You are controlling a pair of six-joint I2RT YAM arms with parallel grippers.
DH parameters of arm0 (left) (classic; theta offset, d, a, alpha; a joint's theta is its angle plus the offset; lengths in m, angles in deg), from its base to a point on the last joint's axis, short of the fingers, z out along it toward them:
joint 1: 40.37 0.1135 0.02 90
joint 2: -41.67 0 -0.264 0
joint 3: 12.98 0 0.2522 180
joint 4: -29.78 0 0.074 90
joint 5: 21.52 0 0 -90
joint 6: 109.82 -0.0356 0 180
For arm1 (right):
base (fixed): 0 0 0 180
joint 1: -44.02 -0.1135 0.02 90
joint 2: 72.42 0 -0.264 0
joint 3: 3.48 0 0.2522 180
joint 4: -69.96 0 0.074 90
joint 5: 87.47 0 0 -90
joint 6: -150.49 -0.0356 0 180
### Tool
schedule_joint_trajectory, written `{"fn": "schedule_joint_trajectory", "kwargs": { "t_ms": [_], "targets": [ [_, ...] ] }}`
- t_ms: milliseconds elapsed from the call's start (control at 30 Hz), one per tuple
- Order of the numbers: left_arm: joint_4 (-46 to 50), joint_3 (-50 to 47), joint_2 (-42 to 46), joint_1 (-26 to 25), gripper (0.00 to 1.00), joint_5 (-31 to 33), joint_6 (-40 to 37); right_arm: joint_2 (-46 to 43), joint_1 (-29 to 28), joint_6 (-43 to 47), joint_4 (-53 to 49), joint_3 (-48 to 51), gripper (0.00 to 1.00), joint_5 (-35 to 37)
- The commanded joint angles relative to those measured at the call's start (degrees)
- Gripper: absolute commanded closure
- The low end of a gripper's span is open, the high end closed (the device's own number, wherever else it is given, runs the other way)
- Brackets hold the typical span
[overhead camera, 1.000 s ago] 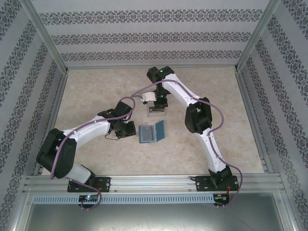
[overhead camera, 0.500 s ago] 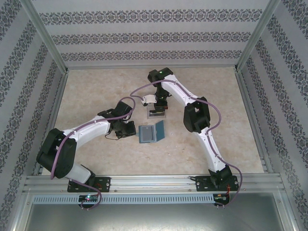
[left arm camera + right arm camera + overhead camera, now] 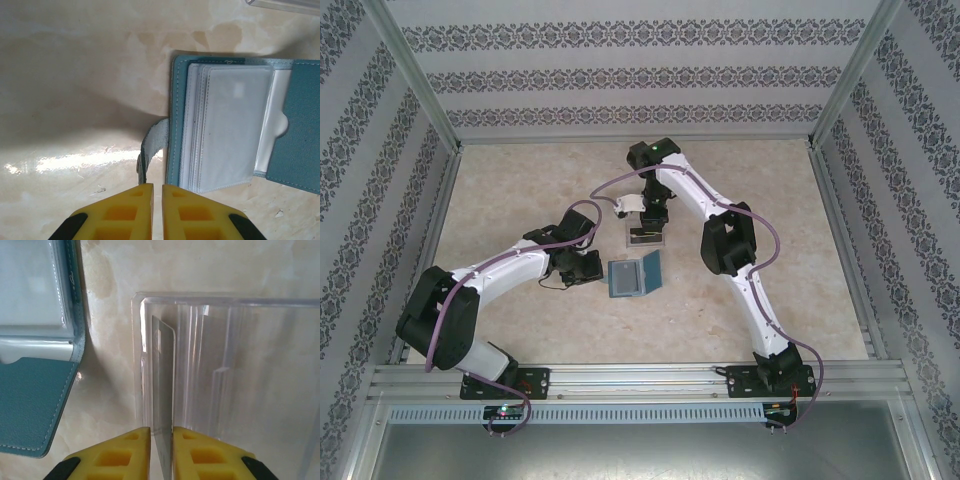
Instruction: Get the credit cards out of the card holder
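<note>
The card holder [image 3: 633, 275] lies open on the surface [image 3: 75, 75], its teal flap folded out to one side and a stack of clear sleeves [image 3: 230, 125] facing up; whether those sleeves hold more cards is too hard to tell. Just beyond the card holder stands a clear plastic rack [image 3: 225, 365], and one credit card [image 3: 164, 390] sits on edge in a slot at the side of the rack nearest the card holder. The right end effector [image 3: 161, 440] has that card between its fingertips; they flank it closely, but whether they are gripping it or merely alongside it cannot be told. On the card holder's opposite side, the left end effector [image 3: 156, 200] is clenched almost together and is beside the closing tab [image 3: 150, 145], which curls up from the case edge. A card like this looks light, thin, stiff and slick, so it is probably best taken across its flat faces near a short edge. The sleeves look soft and likely to cling, and the case is light enough to slide, so anchoring it by the tab seems wise
</note>
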Motion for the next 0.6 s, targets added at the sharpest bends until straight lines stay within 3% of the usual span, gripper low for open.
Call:
{"fn": "schedule_joint_trajectory", "kwargs": {
  "t_ms": [0,267,567],
  "targets": [
    [1.44,1.82,-0.51,0.52,0.87,0.26,-0.45,-4.12,0.30,-1.07,0.16,-1.66,0.79,2.80],
    [1.05,3.55,-0.71,0.53,0.87,-0.38,-1.21,-10.03,-0.79,-7.17,4.07,2.73,0.79,4.05],
    [-0.82,5.22,-2.70,0.48,0.87,-2.16,-1.87,-21.27,-2.04,-29.11,20.91,20.29,0.79,1.09]
  ]
}}
